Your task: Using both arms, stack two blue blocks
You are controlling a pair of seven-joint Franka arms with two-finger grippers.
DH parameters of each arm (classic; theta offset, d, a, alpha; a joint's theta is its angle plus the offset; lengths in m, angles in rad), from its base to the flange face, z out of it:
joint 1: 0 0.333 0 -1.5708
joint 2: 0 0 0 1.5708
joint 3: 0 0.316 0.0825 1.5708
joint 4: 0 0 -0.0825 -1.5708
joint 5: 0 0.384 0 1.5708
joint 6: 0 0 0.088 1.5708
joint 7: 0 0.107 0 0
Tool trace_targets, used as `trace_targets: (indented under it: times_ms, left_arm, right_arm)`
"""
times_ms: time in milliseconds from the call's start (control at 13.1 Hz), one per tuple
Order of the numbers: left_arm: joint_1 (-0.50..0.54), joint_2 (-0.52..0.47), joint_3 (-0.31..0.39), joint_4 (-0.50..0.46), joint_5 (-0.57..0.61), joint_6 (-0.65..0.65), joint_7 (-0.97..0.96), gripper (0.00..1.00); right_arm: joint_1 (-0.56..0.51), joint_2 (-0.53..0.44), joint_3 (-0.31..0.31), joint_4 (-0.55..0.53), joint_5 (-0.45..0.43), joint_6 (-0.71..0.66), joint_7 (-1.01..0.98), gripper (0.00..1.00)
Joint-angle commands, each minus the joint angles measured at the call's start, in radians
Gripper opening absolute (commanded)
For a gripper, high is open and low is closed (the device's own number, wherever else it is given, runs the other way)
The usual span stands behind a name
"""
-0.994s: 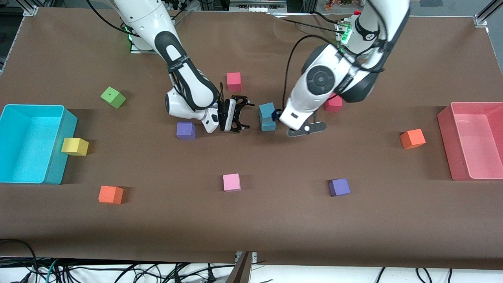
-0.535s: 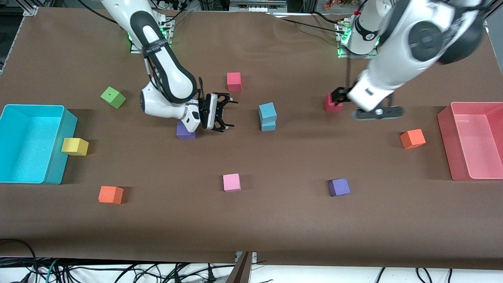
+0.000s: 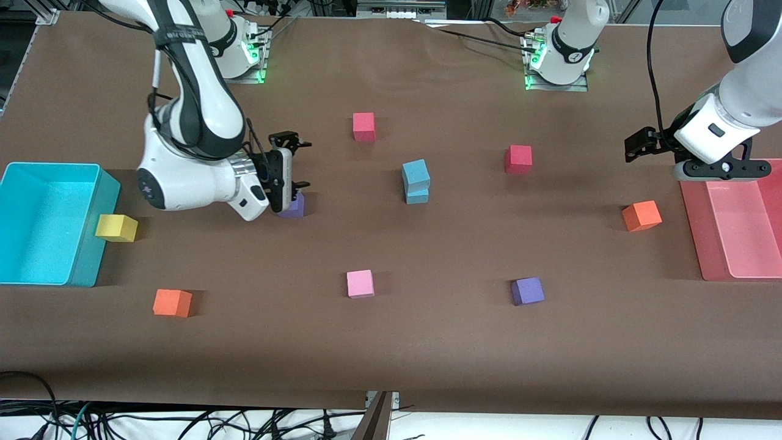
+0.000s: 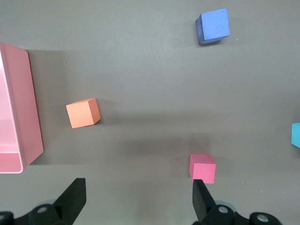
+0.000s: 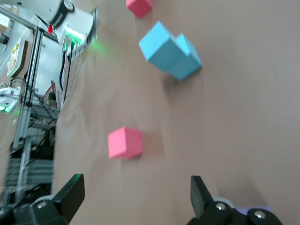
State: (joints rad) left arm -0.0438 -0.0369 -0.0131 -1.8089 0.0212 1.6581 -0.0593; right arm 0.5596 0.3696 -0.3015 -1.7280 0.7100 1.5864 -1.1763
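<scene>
Two sky-blue blocks stand stacked mid-table, the upper one (image 3: 415,173) resting slightly askew on the lower one (image 3: 418,195). The stack also shows in the right wrist view (image 5: 169,50), and one edge of it shows in the left wrist view (image 4: 296,135). My right gripper (image 3: 296,164) is open and empty, raised over the table by a purple cube (image 3: 294,208), away from the stack toward the right arm's end. My left gripper (image 3: 632,146) is open and empty, up beside the pink bin (image 3: 693,244). Both grippers show open in their wrist views, the left (image 4: 138,201) and the right (image 5: 136,197).
A cyan bin (image 3: 85,269) stands at the right arm's end with a yellow cube (image 3: 116,227) against it. Scattered cubes: green (image 3: 176,151), two red (image 3: 363,126) (image 3: 518,159), two orange (image 3: 172,302) (image 3: 641,216), pink (image 3: 360,283), two purple (image 3: 527,291).
Both arms have drawn back from the stack. The left gripper has swung from beside the blue blocks to the pink bin; the right gripper has moved toward the cyan bin's end.
</scene>
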Motion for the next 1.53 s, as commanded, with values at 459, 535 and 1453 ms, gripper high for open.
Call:
trace_targets:
  times_ms: [459, 535, 1453]
  left_arm:
    - [0.021, -0.023, -0.013, 0.005, 0.008, 0.066, 0.013, 1.0]
    - [0.021, -0.021, -0.015, 0.006, 0.008, 0.066, 0.001, 1.0]
    - [0.018, -0.028, -0.021, 0.011, -0.014, 0.054, -0.001, 1.0]
  right_arm:
    - [0.011, -0.001, -0.068, 0.242, -0.354, -0.261, 0.649, 1.0]
    - [0.008, -0.004, -0.064, 0.242, -0.389, -0.246, 0.746, 1.0]
    - [-0.473, -0.305, 0.208, -0.015, -0.731, 0.069, 0.831, 1.0]
